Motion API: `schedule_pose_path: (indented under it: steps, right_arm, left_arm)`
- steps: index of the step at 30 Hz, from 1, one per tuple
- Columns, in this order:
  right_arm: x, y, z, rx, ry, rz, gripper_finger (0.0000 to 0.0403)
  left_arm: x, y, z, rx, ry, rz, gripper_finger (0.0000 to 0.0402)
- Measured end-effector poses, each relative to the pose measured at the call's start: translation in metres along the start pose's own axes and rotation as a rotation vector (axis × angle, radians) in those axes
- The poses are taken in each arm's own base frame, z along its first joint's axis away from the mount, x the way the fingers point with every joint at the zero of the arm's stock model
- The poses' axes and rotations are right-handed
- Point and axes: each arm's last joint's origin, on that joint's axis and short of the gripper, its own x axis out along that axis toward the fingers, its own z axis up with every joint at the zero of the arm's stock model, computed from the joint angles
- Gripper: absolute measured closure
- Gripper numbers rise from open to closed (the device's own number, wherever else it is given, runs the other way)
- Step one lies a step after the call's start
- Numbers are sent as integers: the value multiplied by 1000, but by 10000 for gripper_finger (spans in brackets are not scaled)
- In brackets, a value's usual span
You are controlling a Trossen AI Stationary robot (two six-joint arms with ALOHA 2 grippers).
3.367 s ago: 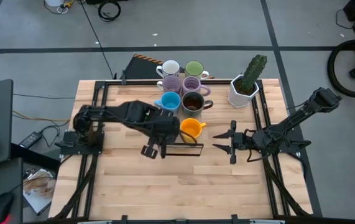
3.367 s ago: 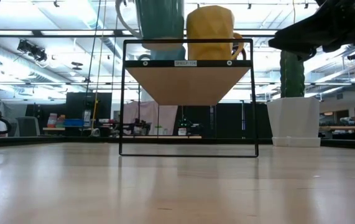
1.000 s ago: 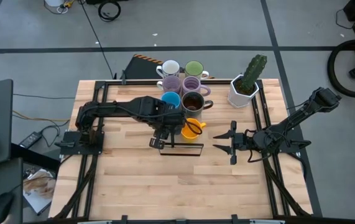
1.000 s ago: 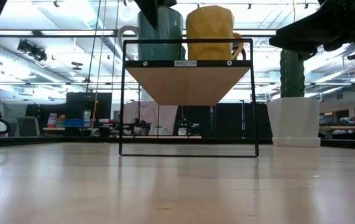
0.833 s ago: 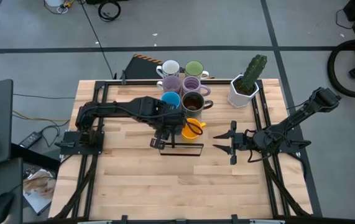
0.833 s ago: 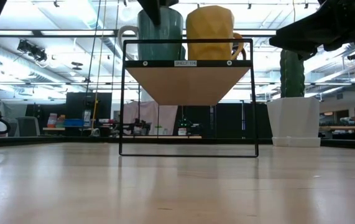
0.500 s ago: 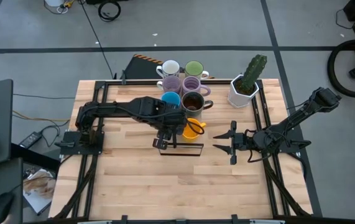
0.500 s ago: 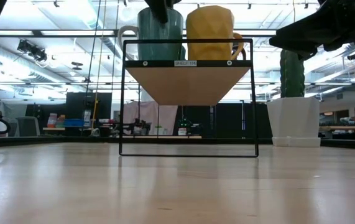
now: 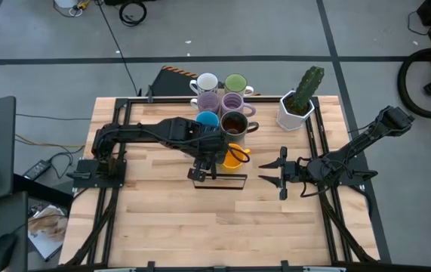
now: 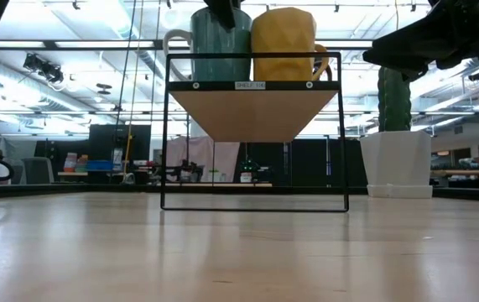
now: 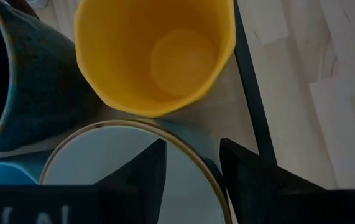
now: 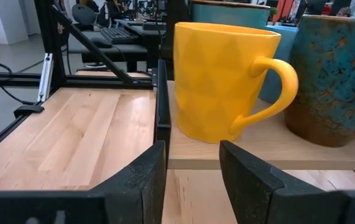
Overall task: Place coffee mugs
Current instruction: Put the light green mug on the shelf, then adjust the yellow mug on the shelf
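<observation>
A black wire shelf with a wooden board (image 9: 234, 183) (image 10: 256, 109) stands mid-table. On it sits a yellow mug (image 10: 285, 46) (image 12: 221, 81) (image 11: 158, 50). Beside it, on its left, is a teal mug with a white inside (image 10: 221, 54) (image 11: 102, 165); my left gripper (image 9: 207, 160) (image 11: 193, 168) is part open, astride its rim from above. Behind these two mugs, blue (image 9: 206, 121) and dark brown (image 9: 234, 122) mugs stand on the shelf too, with white, green and two lilac mugs further back. My right gripper (image 9: 264, 177) (image 12: 193, 174) waits open, right of the shelf. My left gripper's parted fingers straddle the teal mug's wall at the rim (image 11: 209, 177), on the mug's near side. One finger (image 11: 143, 171) is inside the mug and the other (image 11: 245, 174) outside. The fingers point down. The mug is upright, handle (image 10: 172, 46) to the left, its base hidden behind the shelf's front rail.
A white hexagonal pot with a cactus (image 9: 300, 102) (image 10: 394, 143) stands at the back right. Black frame rails run along the table's left (image 9: 113, 189) and right (image 9: 328, 204) sides. Bare wood lies in front of the shelf (image 9: 223, 227).
My left gripper has carried the teal mug a little toward the table's right, closer to the yellow mug. The mug has stayed upright.
</observation>
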Motion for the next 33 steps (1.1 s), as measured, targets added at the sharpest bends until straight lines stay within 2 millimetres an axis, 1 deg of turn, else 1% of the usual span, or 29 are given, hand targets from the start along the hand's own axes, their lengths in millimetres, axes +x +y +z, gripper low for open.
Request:
schedule_pose_path:
  steps: [10,15,21,24,28,33]
  right_arm:
    - [12,-13,-2,-13,-2,-100,245]
    - [17,-20,0,-29,-19,-38,245]
    - [23,-34,0,-44,-17,-28,245]
    - [26,-43,0,-31,-23,14,245]
    - [30,-57,-2,-17,-11,28,245]
    - [32,-74,-1,4,-31,120,245]
  left_arm:
    - [0,1,3,19,-28,12,246]
    - [0,1,3,20,-33,13,246]
    - [0,1,3,18,-33,13,246]
    - [0,1,3,5,-32,13,246]
    - [0,1,3,-8,-32,13,246]
    - [0,1,3,-8,-32,13,246]
